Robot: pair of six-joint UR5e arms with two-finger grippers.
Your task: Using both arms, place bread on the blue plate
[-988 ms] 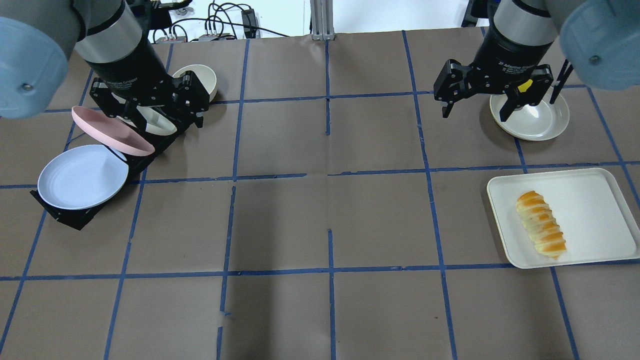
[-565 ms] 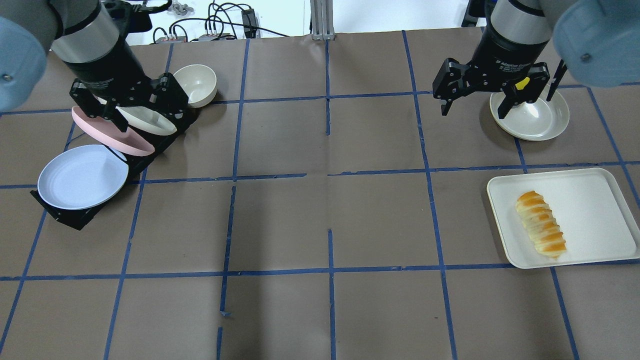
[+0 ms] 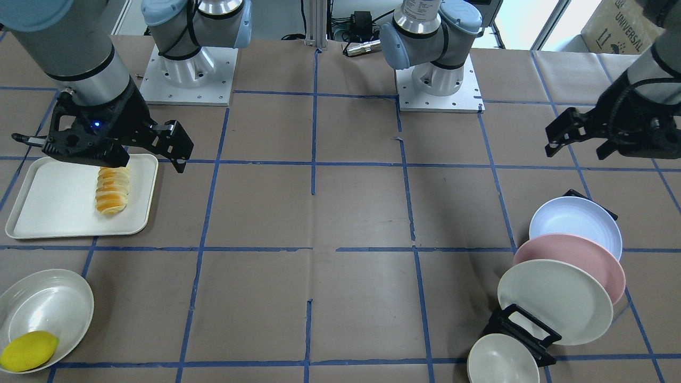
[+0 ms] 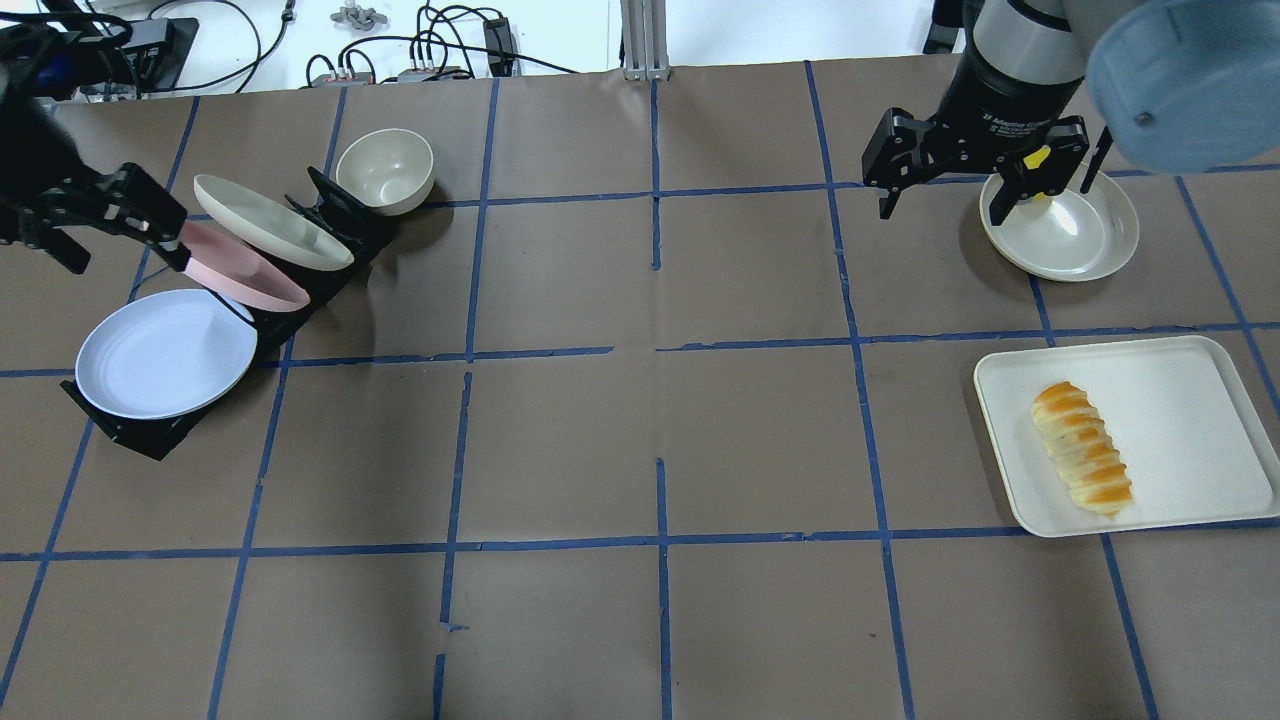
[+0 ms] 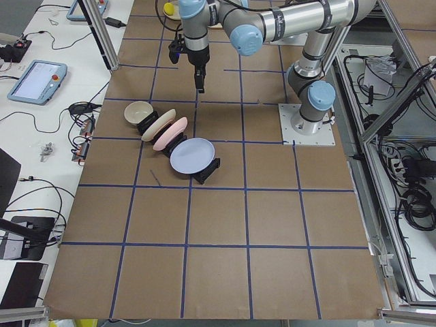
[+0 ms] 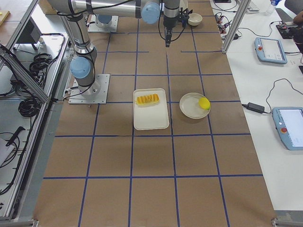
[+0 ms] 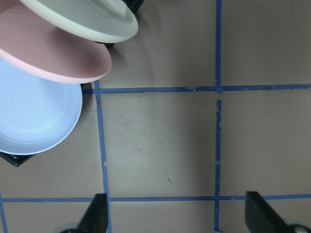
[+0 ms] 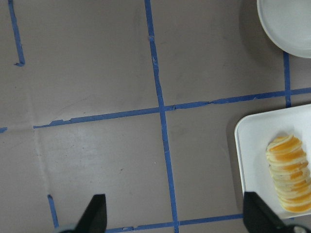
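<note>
The bread (image 4: 1083,462), an orange and cream striped roll, lies on a white tray (image 4: 1190,400) at the right; it also shows in the front view (image 3: 112,190) and the right wrist view (image 8: 290,180). The blue plate (image 4: 165,352) leans in the near slot of a black rack at the left and shows in the left wrist view (image 7: 34,116). My left gripper (image 4: 125,255) is open and empty, high up to the left of the rack. My right gripper (image 4: 940,212) is open and empty, high beside the lemon's bowl.
A pink plate (image 4: 245,272) and a cream plate (image 4: 270,235) stand in the same rack (image 4: 150,438) behind the blue one. A cream bowl (image 4: 385,170) sits at its far end. A lemon (image 3: 27,351) lies in a white bowl (image 4: 1075,235) beyond the tray.
My left gripper has swung left from above the rack, uncovering the cream plate. My right gripper has shifted slightly away. Both stay open.
</note>
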